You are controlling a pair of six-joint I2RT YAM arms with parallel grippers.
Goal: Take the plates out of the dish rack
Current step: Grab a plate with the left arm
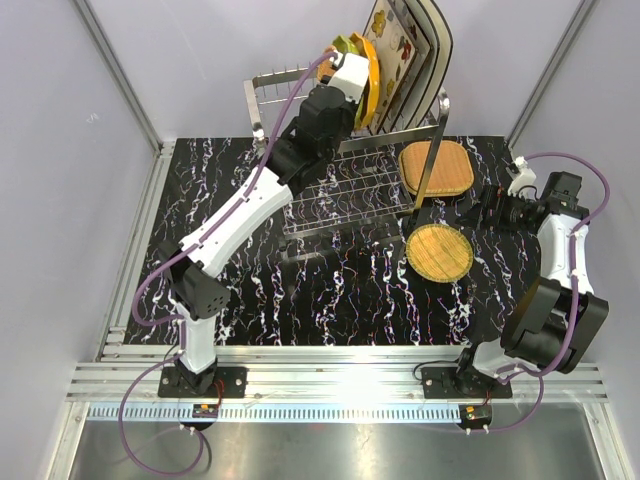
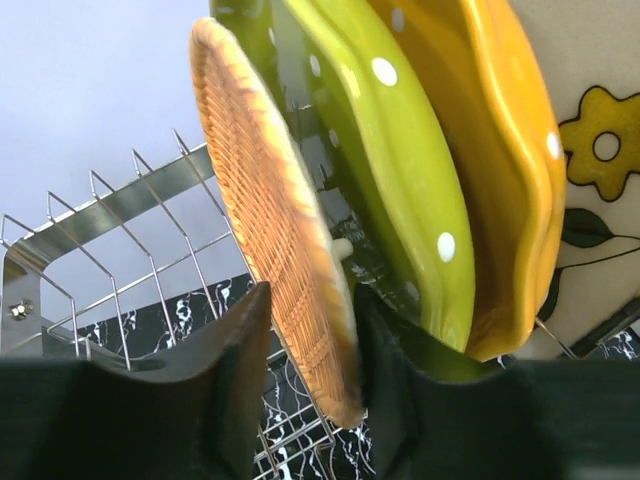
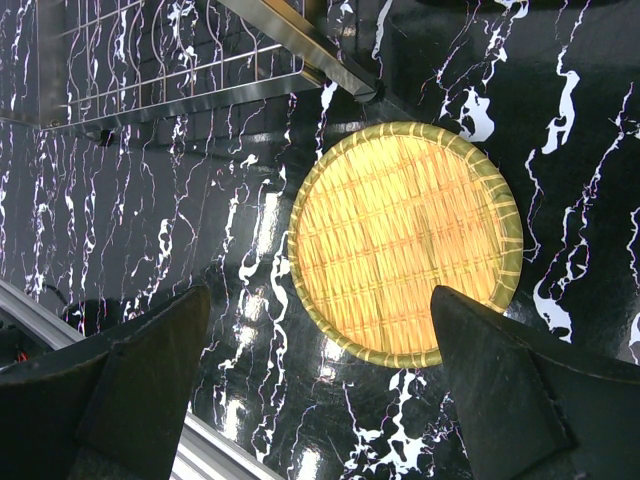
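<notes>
Fingers of left arm astride woven plate

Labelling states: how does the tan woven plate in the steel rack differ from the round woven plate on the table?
The tan woven plate stands on edge in the steel wire rack, between the left gripper's fingers; the round woven plate lies flat on the table, untouched. Its rim is greenish, the racked one's orange-tan. Both woven.

No lettering, brand, number or sign can be read anywhere in these views. The only markings are decoration on plates standing in the dish rack at the far side: white dots on the yellow-green plate and the orange plate, and yellow flowers on the square cream plate.
</notes>
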